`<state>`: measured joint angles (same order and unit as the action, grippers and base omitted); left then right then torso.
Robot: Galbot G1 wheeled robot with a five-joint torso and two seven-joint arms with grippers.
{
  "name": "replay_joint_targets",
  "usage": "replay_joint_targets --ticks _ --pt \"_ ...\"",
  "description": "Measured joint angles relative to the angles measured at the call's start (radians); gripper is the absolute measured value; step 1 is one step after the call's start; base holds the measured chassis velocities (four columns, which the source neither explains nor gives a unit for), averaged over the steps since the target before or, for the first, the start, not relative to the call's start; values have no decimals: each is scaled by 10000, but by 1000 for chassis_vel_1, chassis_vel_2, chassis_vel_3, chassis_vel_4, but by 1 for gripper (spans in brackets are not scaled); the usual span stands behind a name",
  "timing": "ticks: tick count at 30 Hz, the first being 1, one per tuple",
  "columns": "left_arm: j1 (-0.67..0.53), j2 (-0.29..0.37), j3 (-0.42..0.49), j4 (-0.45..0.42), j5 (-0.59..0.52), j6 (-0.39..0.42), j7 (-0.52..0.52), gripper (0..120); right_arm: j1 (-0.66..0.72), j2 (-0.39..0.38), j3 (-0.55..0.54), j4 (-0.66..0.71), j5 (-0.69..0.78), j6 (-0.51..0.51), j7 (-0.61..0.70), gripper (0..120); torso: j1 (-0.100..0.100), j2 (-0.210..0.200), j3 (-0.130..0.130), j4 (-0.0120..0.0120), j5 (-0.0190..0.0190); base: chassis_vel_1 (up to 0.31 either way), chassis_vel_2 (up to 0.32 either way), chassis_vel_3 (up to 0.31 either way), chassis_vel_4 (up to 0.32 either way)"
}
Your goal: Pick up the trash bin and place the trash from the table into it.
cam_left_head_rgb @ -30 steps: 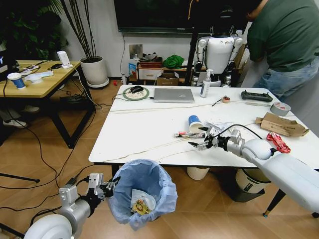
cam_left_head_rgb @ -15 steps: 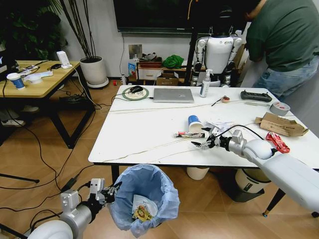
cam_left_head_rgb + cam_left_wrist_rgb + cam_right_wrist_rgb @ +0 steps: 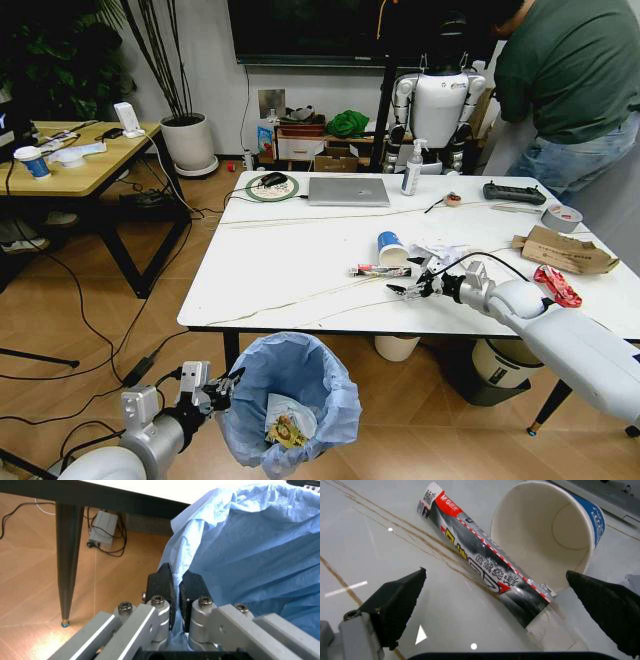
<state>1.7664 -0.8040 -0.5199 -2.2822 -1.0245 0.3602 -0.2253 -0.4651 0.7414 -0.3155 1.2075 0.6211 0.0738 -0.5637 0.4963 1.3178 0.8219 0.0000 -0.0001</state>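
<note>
Head view: the trash bin (image 3: pixel 290 400), lined with a ruffled light blue bag, sits at the lower centre of the frame, below the near edge of the surface (image 3: pixel 300 260), with a yellow wrapper (image 3: pixel 286 430) inside. My left hand (image 3: pixel 222 384), lower left, has its fingers (image 3: pixel 161 587) pressed together, pinching the bag's rim. Right of centre, my right hand (image 3: pixel 412 285) is spread wide just over the surface, beside the red-and-white tube (image 3: pixel 378 270) and the blue paper cup (image 3: pixel 391 248).
</note>
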Motion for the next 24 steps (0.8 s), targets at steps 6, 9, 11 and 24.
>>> replay_joint_targets --ticks 6,9,11,24 --pt "64 -22 -55 -25 36 -7 0 0 44 101 -104 -92 -50 31 -2 100 0 0 0 0 0 0 0 0 0" --pt "62 -22 -58 -25 38 -9 0 0 55 149 -126 -131 -68 47 -2 100 0 0 0 -1 1 0 0 0 0" --pt "37 -21 -58 -24 39 -9 0 0 83 207 -144 -172 -72 49 -1 100 0 0 0 0 1 0 0 0 0" --pt "-185 101 -26 95 -116 -15 -4 0 467 462 -389 -668 -142 128 -115 72 0 0 0 1 1 0 0 0 0"
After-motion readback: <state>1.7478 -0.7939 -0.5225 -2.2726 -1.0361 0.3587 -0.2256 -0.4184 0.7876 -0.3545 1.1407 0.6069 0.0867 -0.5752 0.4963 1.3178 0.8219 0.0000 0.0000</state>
